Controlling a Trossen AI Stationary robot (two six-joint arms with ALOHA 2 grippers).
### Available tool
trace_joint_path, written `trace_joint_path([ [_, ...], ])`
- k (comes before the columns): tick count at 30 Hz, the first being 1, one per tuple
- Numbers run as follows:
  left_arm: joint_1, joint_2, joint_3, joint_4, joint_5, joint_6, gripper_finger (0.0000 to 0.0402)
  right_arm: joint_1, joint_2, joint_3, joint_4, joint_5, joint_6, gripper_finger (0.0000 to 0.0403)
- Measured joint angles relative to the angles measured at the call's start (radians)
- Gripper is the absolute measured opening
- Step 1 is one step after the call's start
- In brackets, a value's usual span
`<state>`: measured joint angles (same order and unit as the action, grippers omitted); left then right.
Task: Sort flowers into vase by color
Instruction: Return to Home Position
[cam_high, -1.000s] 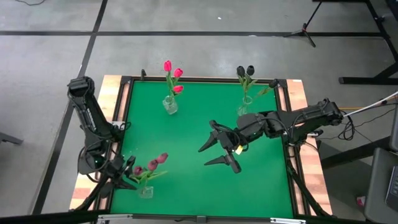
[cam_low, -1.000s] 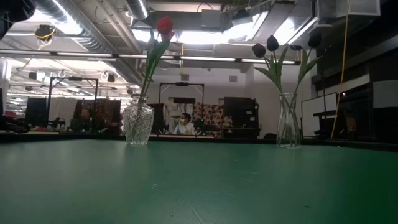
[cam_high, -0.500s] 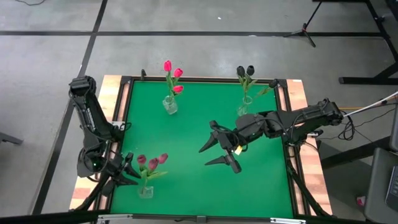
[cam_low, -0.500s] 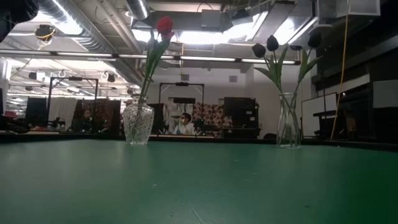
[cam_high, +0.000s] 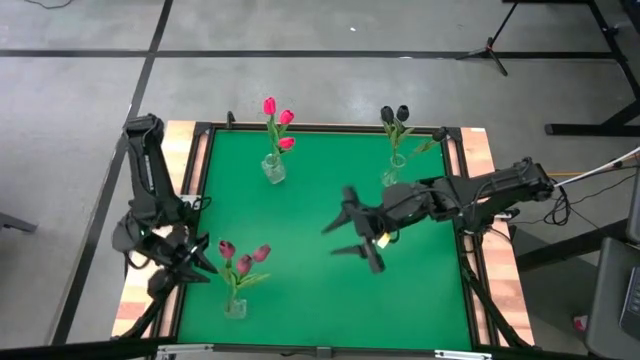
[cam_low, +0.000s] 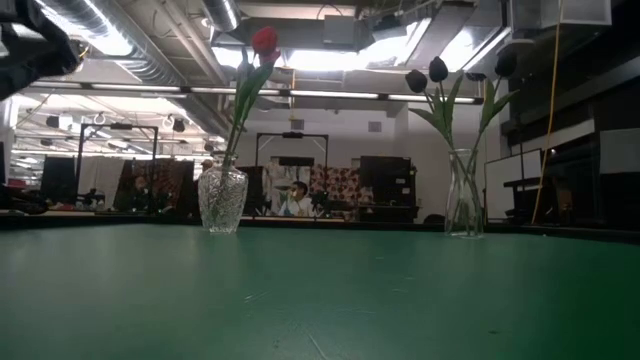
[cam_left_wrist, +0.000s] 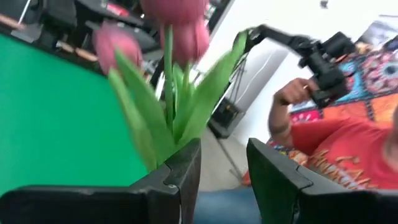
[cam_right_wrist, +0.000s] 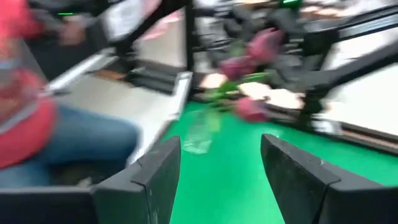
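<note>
Three vases (cam_high: 273, 170) hold sorted blooms: pink-red tulips (cam_high: 277, 120) far left, near-black tulips (cam_high: 395, 115) far right, maroon tulips (cam_high: 243, 260) near left. Both grippers gape empty: left end effector (cam_high: 196, 262) beside the maroon tulips, right end effector (cam_high: 330, 240) over the bench (cam_high: 300, 290) middle. Sorting looks done; the arms should fold home, clear of stems.

Green table (cam_high: 300, 230) bears pink-red tulips (cam_high: 277, 118), near-black tulips (cam_high: 394, 114) and maroon-pink tulips (cam_high: 245, 258).
</note>
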<state>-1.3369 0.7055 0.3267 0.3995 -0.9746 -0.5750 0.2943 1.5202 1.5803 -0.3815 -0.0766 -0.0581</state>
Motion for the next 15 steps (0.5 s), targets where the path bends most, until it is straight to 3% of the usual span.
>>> trace_joint_path([
  [3,0.000,-0.084,0.000,0.045,0.001,0.071,0.0126,0.000,-0.041,0.000,0.000,0.169,-0.041,0.0221],
  [6,0.000,-0.172,0.000,0.194,0.023,0.188,0.0126,0.000,-0.096,0.000,-0.006,0.263,-0.102,0.0221],
  [9,0.000,-0.246,0.000,0.345,0.180,0.329,0.0126,0.000,-0.150,0.000,-0.020,0.276,-0.132,0.0221],
  [11,0.000,-0.295,0.000,0.359,0.290,0.434,0.0126,0.000,-0.184,0.000,-0.037,0.345,-0.212,0.0221],
  [13,0.000,-0.340,0.000,0.353,0.321,0.535,0.0126,0.001,-0.214,0.000,-0.071,0.429,-0.182,0.0221],
  [15,0.000,-0.374,0.000,0.367,0.321,0.532,0.0126,0.012,-0.243,0.002,-0.156,0.442,-0.109,0.0221],
])
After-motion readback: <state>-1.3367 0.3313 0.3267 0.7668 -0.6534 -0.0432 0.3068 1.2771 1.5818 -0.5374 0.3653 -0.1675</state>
